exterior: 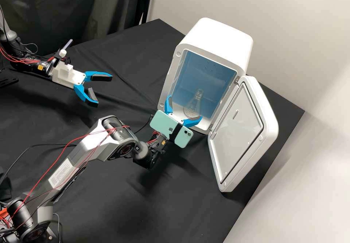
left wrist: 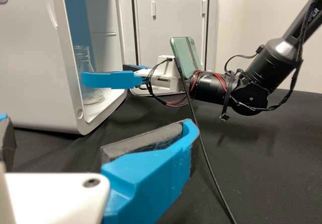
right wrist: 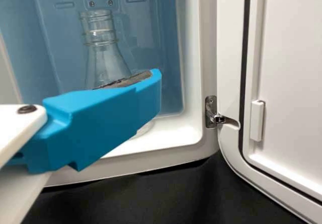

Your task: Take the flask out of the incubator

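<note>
Right arm stretched low over the black tabletop (exterior: 146, 199), wrist level, with the right claw (exterior: 184, 109) at the lower lip of the white incubator's (exterior: 218, 42) open chamber; its two blue fingers are spread wide and grip nothing. The left arm lies well apart from the incubator, and the left claw (exterior: 102, 89) is also spread wide and empty. The flask (exterior: 195, 102) is clear glass, conical, with a ribbed neck. It stands upright on the floor of the pale blue chamber, just beyond the right claw's fingers. The door (exterior: 242, 137) is swung fully open. Count: two arms, two claws, one flask, one incubator.
</note>
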`<state>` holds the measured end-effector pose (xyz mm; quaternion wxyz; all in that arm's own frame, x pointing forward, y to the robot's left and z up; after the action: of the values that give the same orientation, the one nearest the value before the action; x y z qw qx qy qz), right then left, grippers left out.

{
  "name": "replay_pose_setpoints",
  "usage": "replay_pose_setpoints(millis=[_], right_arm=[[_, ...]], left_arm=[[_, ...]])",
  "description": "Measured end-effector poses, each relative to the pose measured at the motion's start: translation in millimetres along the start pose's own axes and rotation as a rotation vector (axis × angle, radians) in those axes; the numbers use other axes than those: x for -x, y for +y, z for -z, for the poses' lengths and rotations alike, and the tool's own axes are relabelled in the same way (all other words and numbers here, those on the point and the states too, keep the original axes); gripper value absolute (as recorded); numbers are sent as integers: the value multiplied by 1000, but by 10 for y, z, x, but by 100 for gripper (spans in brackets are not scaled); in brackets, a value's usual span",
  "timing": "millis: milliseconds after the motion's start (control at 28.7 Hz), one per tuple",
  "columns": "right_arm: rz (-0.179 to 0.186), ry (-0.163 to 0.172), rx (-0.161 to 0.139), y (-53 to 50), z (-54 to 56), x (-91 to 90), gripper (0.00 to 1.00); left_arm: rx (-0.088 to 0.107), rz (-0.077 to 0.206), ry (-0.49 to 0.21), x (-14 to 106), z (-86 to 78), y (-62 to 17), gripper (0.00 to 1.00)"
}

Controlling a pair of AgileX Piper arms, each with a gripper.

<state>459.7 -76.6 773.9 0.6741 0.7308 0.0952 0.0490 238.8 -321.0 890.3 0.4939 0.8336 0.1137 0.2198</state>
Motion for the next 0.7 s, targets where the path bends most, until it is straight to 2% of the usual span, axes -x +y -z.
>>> replay_pose_setpoints(millis=[244, 557, 697], right_arm=[[5, -18, 5, -8, -72, -62, 100], [-20, -36, 14, 93, -198, -93, 100], [-10, -54, 16, 72, -251, -128, 100]], left_arm=[[0, 0, 0, 0, 0, 0, 100], [0, 0, 0, 0, 0, 0, 100], [0, 0, 0, 0, 0, 0, 100]])
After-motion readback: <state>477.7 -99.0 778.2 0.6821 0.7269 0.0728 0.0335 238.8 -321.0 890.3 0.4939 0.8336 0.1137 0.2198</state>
